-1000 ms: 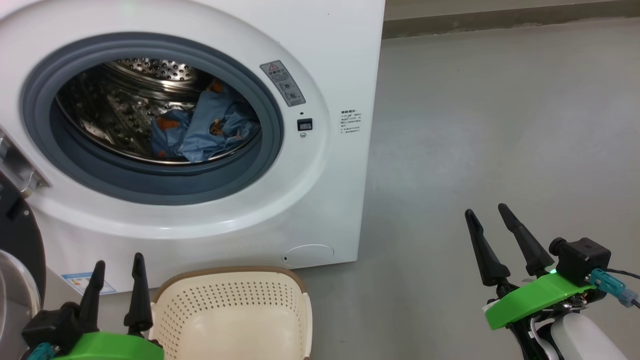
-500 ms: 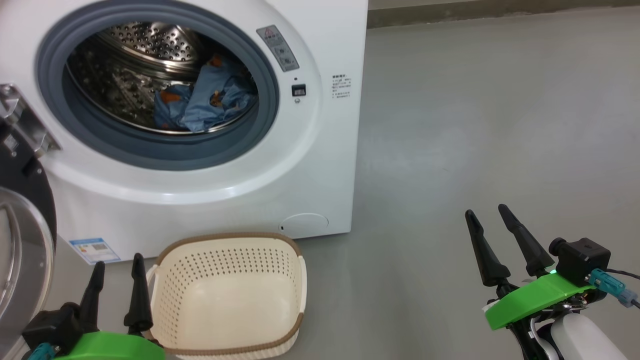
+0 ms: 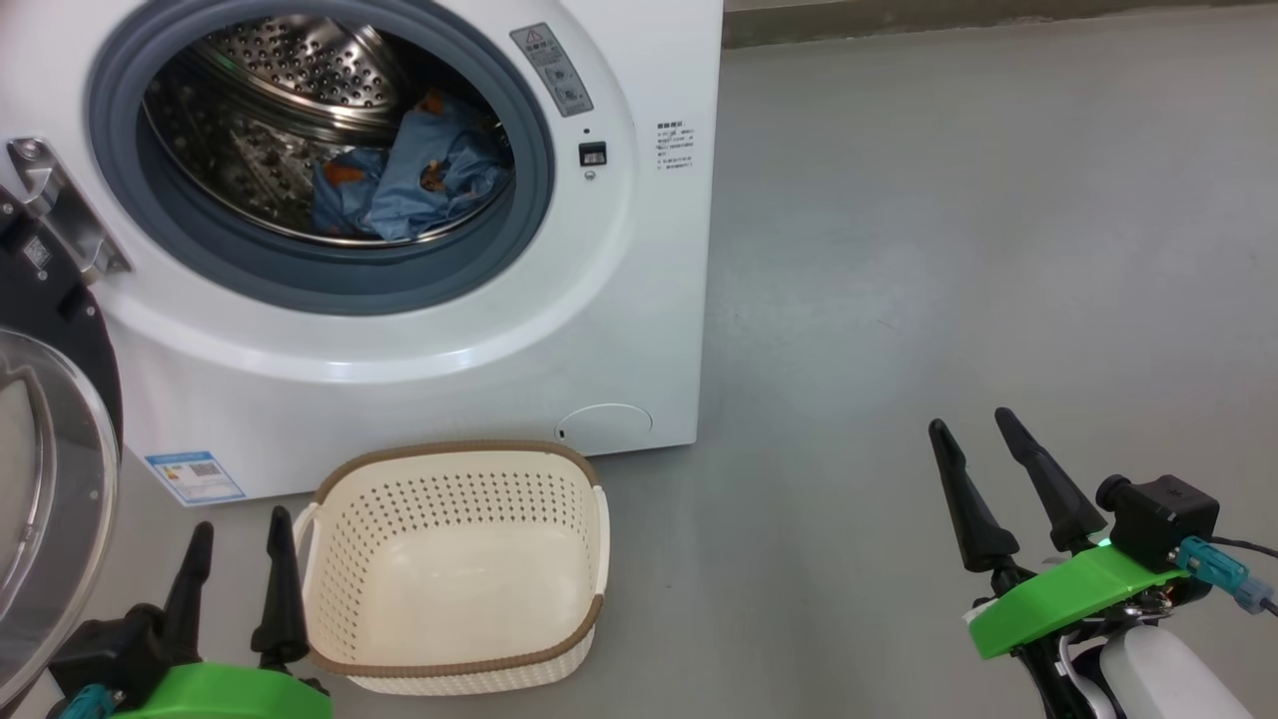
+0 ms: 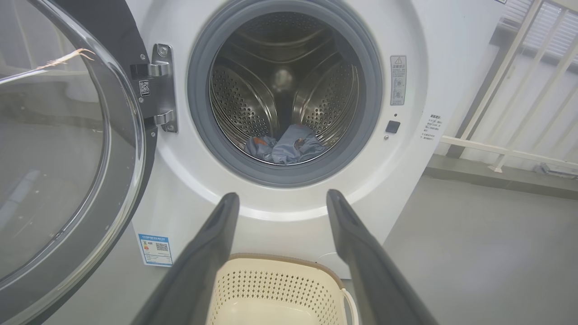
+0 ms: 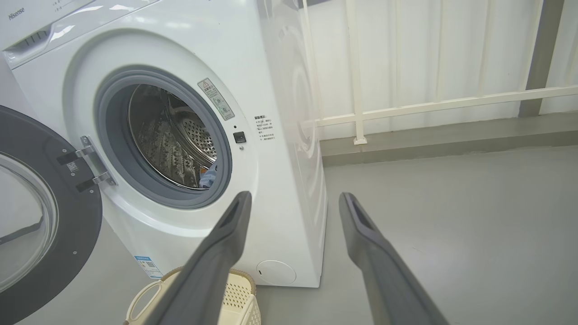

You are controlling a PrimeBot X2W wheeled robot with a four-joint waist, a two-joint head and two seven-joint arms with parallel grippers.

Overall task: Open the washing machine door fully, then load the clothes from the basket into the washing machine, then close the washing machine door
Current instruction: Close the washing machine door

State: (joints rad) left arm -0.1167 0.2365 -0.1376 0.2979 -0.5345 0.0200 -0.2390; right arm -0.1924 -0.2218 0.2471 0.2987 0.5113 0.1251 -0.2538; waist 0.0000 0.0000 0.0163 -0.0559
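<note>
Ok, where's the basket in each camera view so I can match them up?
Head view: basket at bottom centre-left, on the floor before the washing machine.
Left wrist view: basket at bottom centre, below the left end effector.
Right wrist view: basket at bottom left, partly behind the right end effector.
Shared landmark: the blue label sticker on the machine's lower front.

Grey floor (image 3: 978, 220), white railing (image 5: 433, 104).

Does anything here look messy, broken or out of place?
Nothing stands out. The clothes lie inside the washing machine, the basket sits upright and empty on the floor in front of it, and the washing machine door hangs open on its hinge. No spills or damage show.
</note>
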